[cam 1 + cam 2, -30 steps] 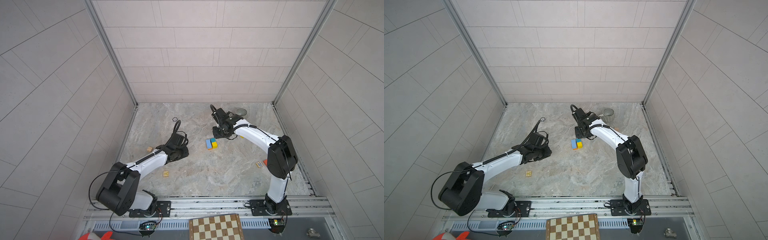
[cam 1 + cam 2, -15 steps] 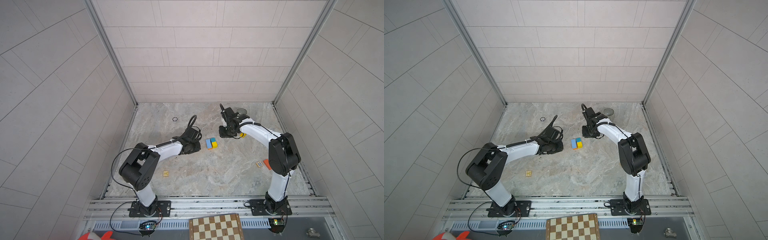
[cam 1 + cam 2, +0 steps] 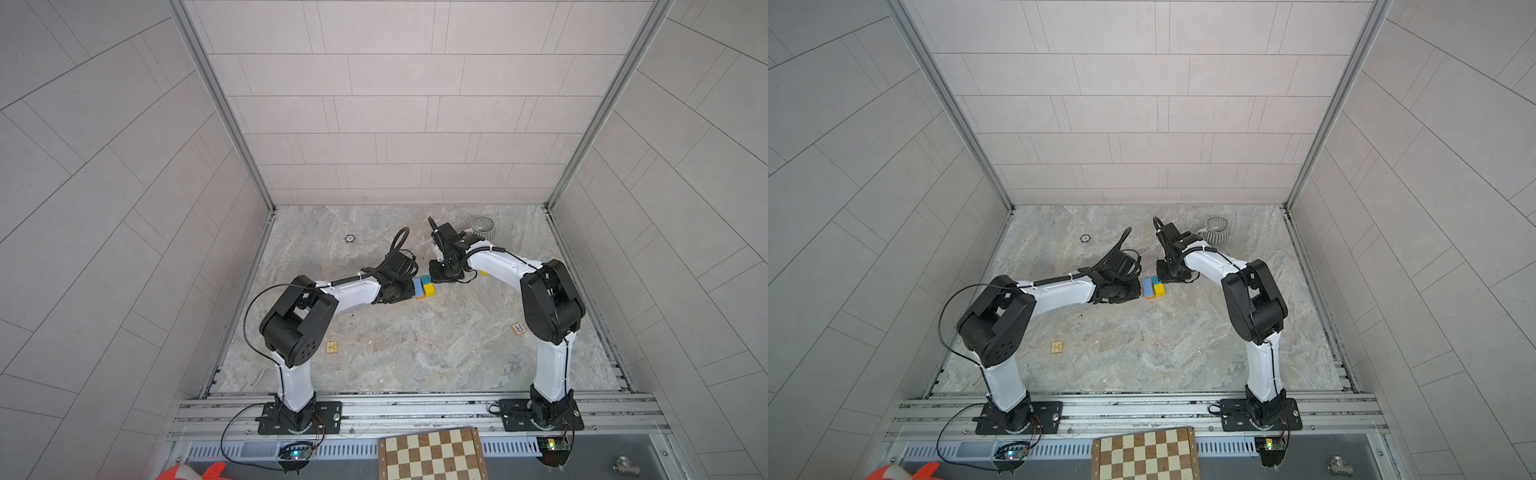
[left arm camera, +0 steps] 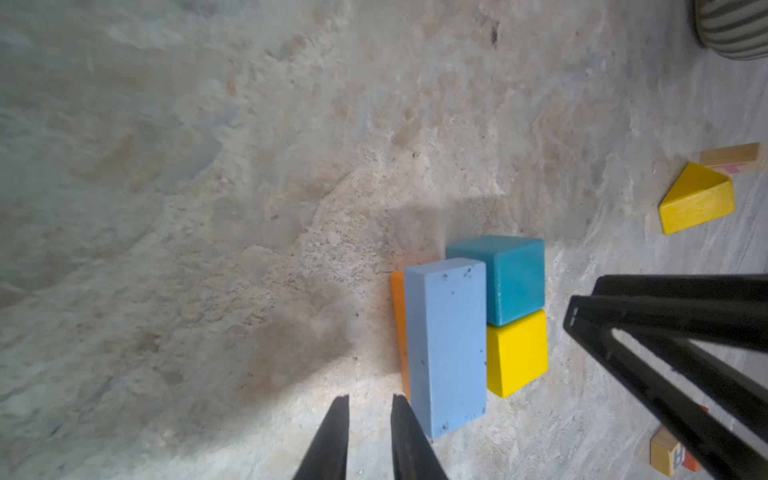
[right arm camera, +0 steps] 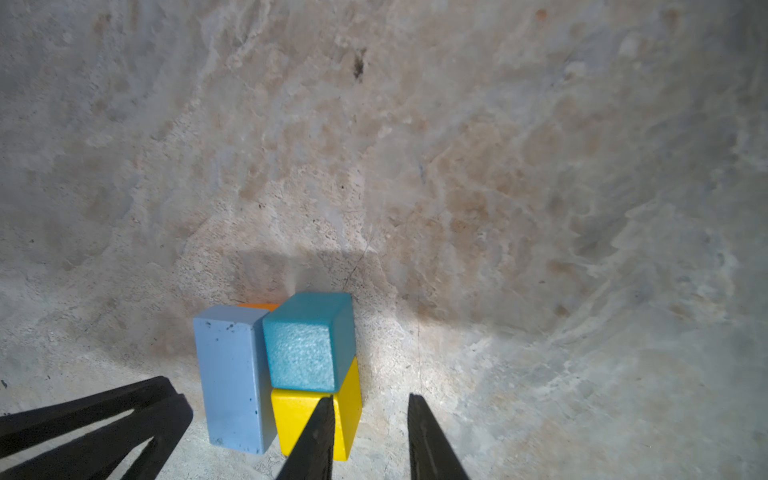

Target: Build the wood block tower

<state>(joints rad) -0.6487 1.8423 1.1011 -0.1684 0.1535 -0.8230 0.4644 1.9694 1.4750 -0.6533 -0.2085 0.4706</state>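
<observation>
Just beside left hand, wood blocks

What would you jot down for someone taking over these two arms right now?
Left gripper: jaws slightly apart, empty, beside the light blue block.
Right gripper: open, empty, at the yellow cube.
Done: only a low cluster. The light blue block, teal cube and yellow cube sit side by side, with an orange block apparently beneath the light blue one.
Left: stack higher. A yellow wedge and a lettered cube lie loose on the floor.
</observation>
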